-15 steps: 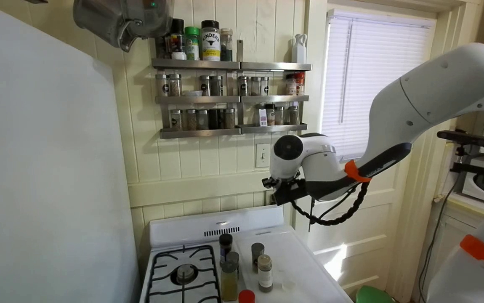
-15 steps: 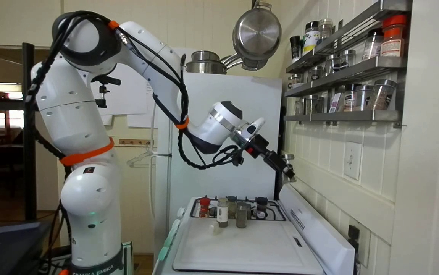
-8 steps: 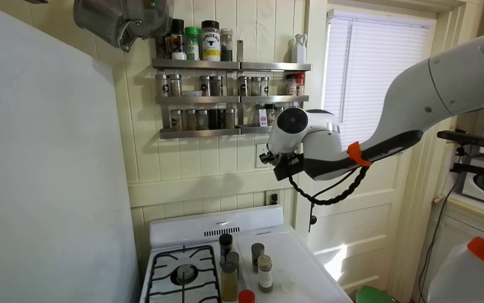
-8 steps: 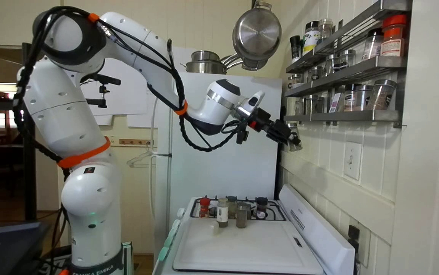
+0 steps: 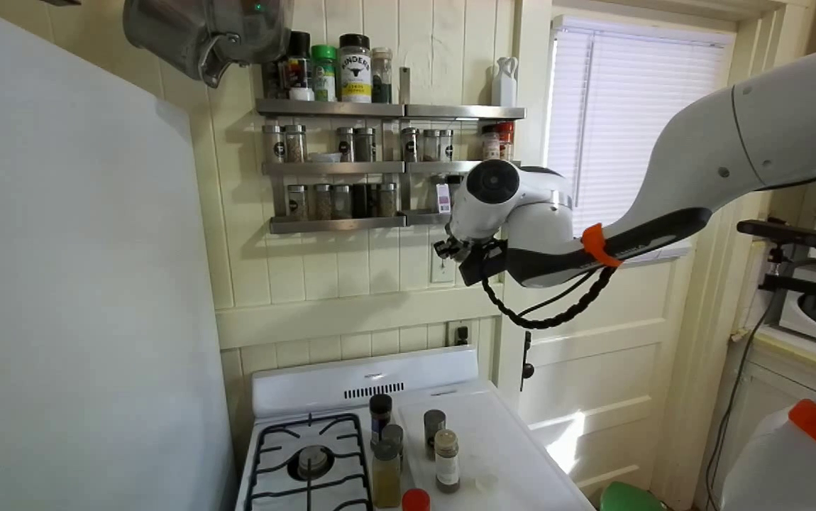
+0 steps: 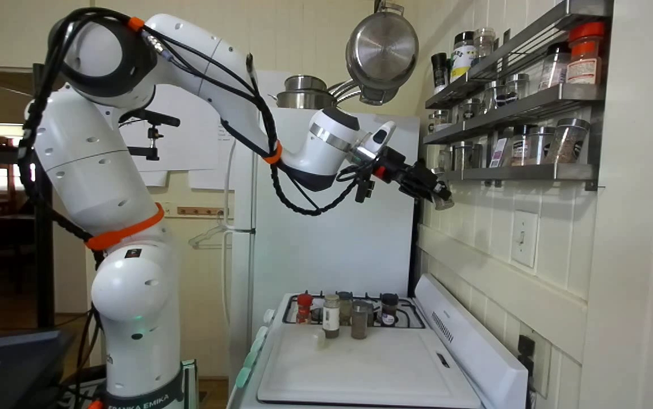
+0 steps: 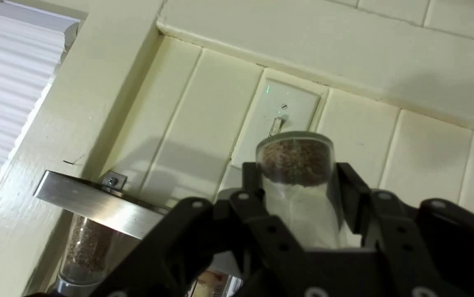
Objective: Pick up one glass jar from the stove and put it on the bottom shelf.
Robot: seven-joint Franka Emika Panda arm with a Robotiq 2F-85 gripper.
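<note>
The gripper (image 6: 440, 190) is clamped on a glass jar (image 7: 299, 192), which is held between the two fingers (image 7: 351, 185), lid up and steeply tilted, in the air in front of the wall (image 6: 474, 227). Brown, granular contents (image 7: 296, 163) are seen at its base. In an exterior view the far end of the bottom shelf (image 6: 565, 171) is overlapped by the jar, whose base is set lower in that view than the shelf; whether the two touch cannot be told. Spice jars (image 6: 569, 142) are lined up on that shelf. In the wrist view a light-switch plate (image 7: 290, 105) is partly covered by the jar. On the stove (image 6: 468, 335), well below, a red-lidded jar (image 6: 304, 309), a white-labelled jar (image 6: 331, 318), a grey-lidded jar (image 6: 359, 324) and a black-lidded jar (image 6: 389, 311) are seen upright, among others, near the burner grate (image 5: 309, 490). In an exterior view the held jar cannot be made out behind the white arm (image 5: 543, 234).
</note>
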